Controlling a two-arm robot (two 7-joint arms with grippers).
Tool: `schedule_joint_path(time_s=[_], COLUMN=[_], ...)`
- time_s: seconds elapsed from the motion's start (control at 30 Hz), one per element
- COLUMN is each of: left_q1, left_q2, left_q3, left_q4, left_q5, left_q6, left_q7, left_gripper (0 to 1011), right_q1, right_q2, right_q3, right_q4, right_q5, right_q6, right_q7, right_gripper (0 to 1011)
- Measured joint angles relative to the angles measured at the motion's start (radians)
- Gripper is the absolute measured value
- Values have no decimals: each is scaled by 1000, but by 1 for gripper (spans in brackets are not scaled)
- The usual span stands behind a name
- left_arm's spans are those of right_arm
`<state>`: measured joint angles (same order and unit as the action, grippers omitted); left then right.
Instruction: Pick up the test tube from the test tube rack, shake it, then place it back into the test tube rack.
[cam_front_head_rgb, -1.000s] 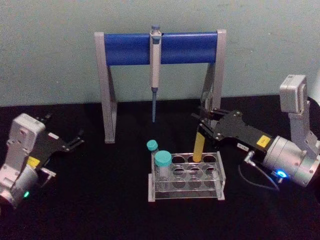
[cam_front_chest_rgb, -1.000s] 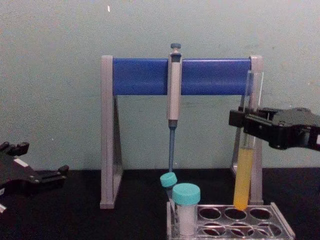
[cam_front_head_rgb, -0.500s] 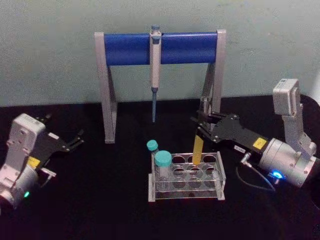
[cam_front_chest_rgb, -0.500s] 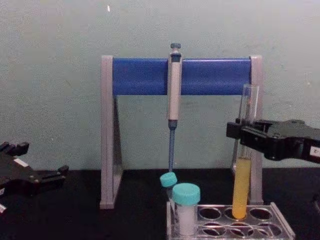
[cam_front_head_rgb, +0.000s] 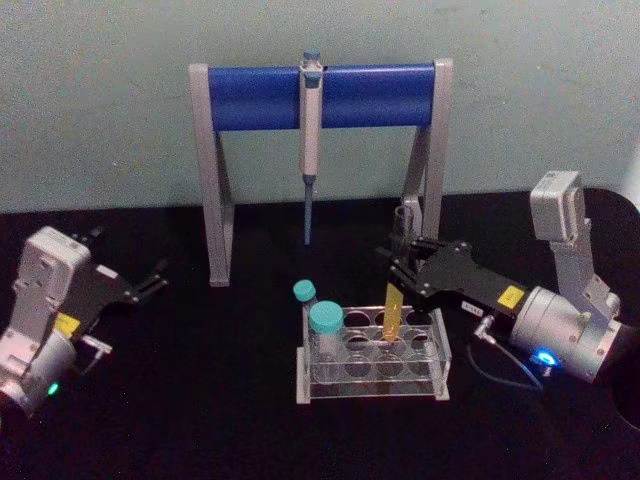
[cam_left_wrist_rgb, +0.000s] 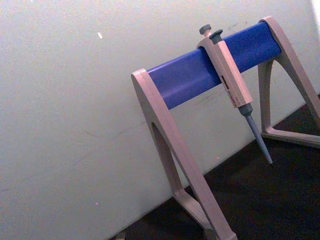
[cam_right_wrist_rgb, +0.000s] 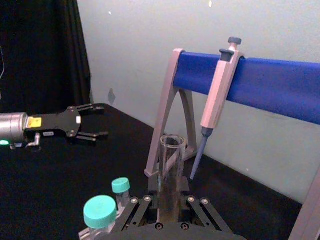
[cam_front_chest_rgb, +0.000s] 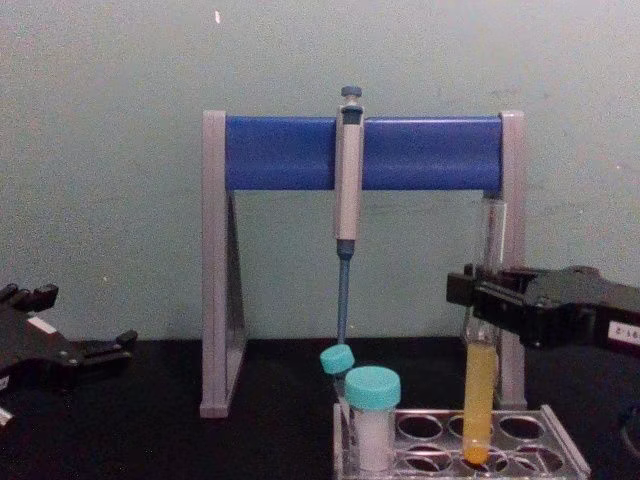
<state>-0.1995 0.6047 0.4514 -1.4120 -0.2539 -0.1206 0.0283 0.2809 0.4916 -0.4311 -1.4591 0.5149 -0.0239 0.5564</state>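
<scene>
Black left end effector (cam_front_head_rgb: 155, 279) and right end effector (cam_front_head_rgb: 398, 268), yellow labels (cam_front_head_rgb: 510, 293), silver-grey wrists (cam_front_head_rgb: 560, 335)

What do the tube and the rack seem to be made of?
The tube looks like clear glass, smooth and glossy: the stand shows through its empty upper part. The rack looks like clear rigid plastic, perhaps acrylic: see-through plate and walls, bright edges.

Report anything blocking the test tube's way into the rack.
Nothing visible does. The long clear glass test tube of yellow liquid, in the right gripper, has its bottom inside a hole of the clear plastic rack. Left gripper parked at left.
</scene>
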Motion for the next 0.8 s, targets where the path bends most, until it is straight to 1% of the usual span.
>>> schedule_joint_path(time_s=[0.8], left_q1=[0], left_q2=[0], left_q3=[0], left_q4=[0], left_q5=[0], left_q6=[0], left_q7=[0], left_gripper=[1010], right_q1=[-7], right_q2=[-22], right_q3=[-17], right_q4=[50], right_q5=[-40], right_q6=[2], right_q7=[-9], right_gripper=[232])
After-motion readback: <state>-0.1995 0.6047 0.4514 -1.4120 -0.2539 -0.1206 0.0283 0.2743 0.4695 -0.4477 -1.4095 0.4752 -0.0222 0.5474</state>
